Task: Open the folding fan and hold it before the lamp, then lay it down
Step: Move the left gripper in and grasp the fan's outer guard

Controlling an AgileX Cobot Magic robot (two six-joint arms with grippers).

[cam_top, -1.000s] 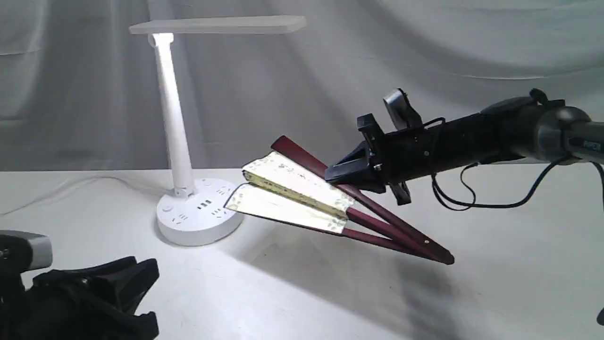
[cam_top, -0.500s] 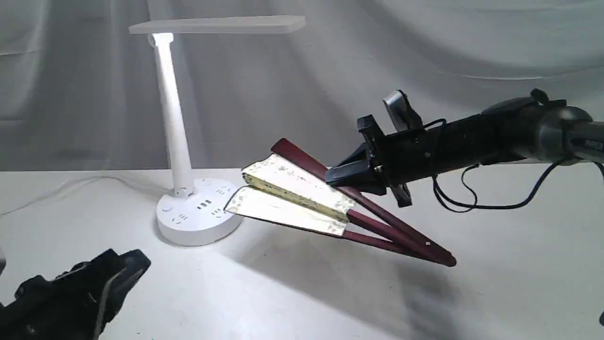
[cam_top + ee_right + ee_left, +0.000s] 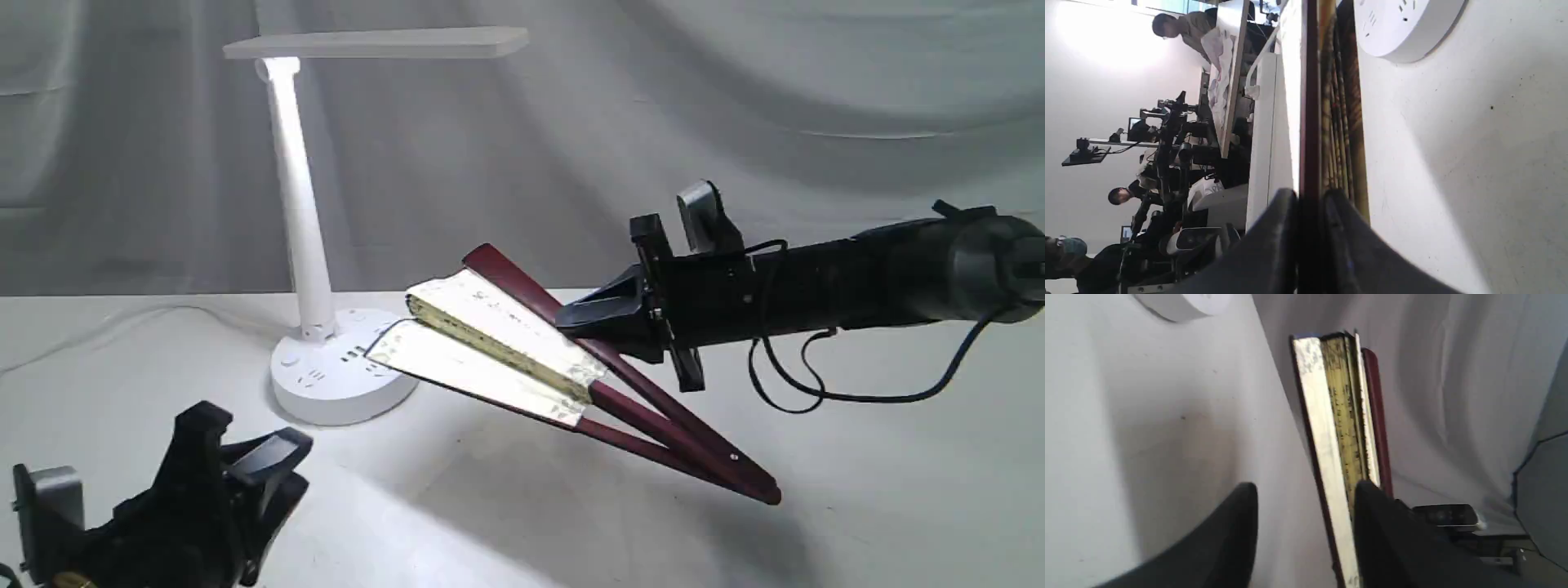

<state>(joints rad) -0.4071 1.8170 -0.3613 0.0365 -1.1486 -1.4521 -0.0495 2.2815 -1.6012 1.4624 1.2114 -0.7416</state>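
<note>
The folding fan [image 3: 490,347] hangs tilted above the table, only slightly spread, its cream leaf toward the lamp and its maroon pivot end [image 3: 755,486] low at the right. My right gripper [image 3: 584,314] is shut on the top maroon guard; in the right wrist view its fingers [image 3: 1282,228] pinch that guard [image 3: 1309,122]. The white lamp [image 3: 326,359] stands lit at the back left. My left gripper [image 3: 245,465] is open at the lower left, apart from the fan. In the left wrist view the fan's edge [image 3: 1331,428] shows beyond its fingers [image 3: 1233,526].
The lamp's white cord [image 3: 98,327] trails left across the white table [image 3: 898,457]. A grey cloth backdrop [image 3: 735,122] hangs behind. The right arm's black cable [image 3: 816,392] loops below the wrist.
My left gripper has dropped and turned to point toward the fan. My right arm has dropped slightly, carrying the fan a little left and lower.
</note>
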